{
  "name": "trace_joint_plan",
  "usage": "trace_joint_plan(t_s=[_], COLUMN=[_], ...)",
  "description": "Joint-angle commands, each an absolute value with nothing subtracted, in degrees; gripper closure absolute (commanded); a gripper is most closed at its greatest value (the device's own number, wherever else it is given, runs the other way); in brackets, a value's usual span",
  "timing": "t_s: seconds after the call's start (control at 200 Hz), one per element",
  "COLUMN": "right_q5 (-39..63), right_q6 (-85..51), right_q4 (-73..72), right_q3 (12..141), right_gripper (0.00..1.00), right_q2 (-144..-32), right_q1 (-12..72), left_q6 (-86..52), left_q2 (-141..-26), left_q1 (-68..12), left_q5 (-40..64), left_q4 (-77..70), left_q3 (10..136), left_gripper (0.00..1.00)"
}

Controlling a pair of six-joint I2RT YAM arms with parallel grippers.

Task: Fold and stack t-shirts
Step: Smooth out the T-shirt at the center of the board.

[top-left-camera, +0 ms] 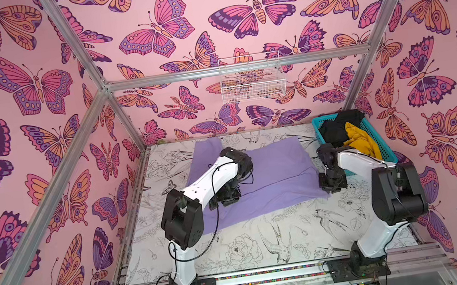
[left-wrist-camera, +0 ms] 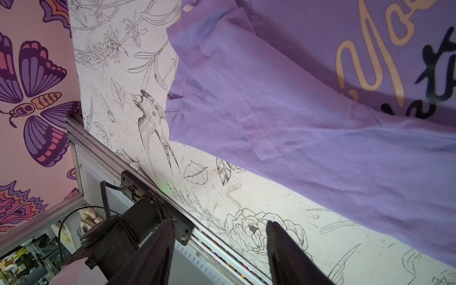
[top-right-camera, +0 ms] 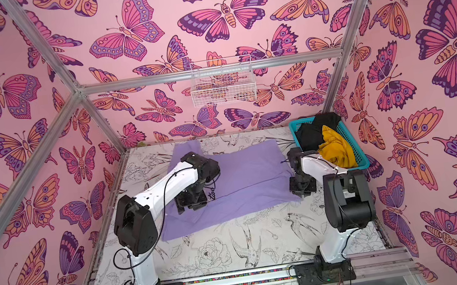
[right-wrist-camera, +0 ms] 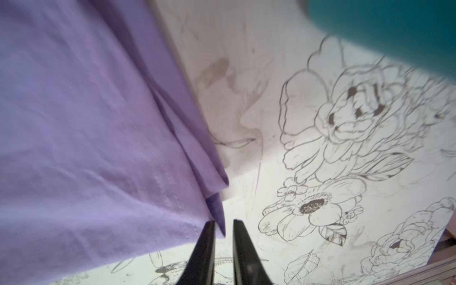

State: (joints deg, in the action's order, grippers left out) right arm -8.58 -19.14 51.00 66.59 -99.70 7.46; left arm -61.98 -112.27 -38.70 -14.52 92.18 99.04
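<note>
The lavender t-shirt [top-left-camera: 279, 172] [top-right-camera: 249, 176] lies spread and partly folded on the printed table, with lettering showing near my left wrist camera [left-wrist-camera: 320, 148]. My left gripper [top-left-camera: 225, 199] [top-right-camera: 192, 203] hovers over its left part, open and empty [left-wrist-camera: 219, 222]. At the shirt's near right corner, my right gripper [top-left-camera: 333, 186] [top-right-camera: 302, 189] stands open by a narrow gap [right-wrist-camera: 224, 222], with the cloth corner [right-wrist-camera: 86, 135] hanging between the fingers against one of them. The mustard-yellow t-shirt [top-left-camera: 361, 137] [top-right-camera: 336, 147] and the black t-shirt [top-left-camera: 336, 129] [top-right-camera: 310, 134] lie bunched in the basket.
A teal lattice basket [top-left-camera: 387, 152] [top-right-camera: 358, 159] [right-wrist-camera: 382, 29] stands at the table's back right, just behind the right arm. A white wire basket [top-left-camera: 252, 80] hangs on the back wall. Aluminium frame posts and walls enclose the table [top-left-camera: 263, 234].
</note>
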Motion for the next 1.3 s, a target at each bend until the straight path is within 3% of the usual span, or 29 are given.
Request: trace_joint_plan(t_s=[0.0,0.611,1.297], right_q5=[-10.5,-3.5,-2.0], right_q6=[-17.8,-15.8,-17.2], right_q4=[52.6,53.8,49.8], right_q3=[71.5,93.4,84.4], right_gripper=[0.8,0.8,0.8], right_q2=[-102.1,-119.8,-117.8], right_q1=[7.0,6.6,6.6], left_q6=[-62.8,-62.5,-62.2], left_q2=[-112.1,-111.9,-112.7], left_q1=[-38.9,-38.9,-38.9], left_q5=[-14.6,-15.5,-15.4], left_q4=[93.5,94.2,94.2], left_q3=[98.6,97.7,98.2], left_gripper=[0.36,0.36,0.36])
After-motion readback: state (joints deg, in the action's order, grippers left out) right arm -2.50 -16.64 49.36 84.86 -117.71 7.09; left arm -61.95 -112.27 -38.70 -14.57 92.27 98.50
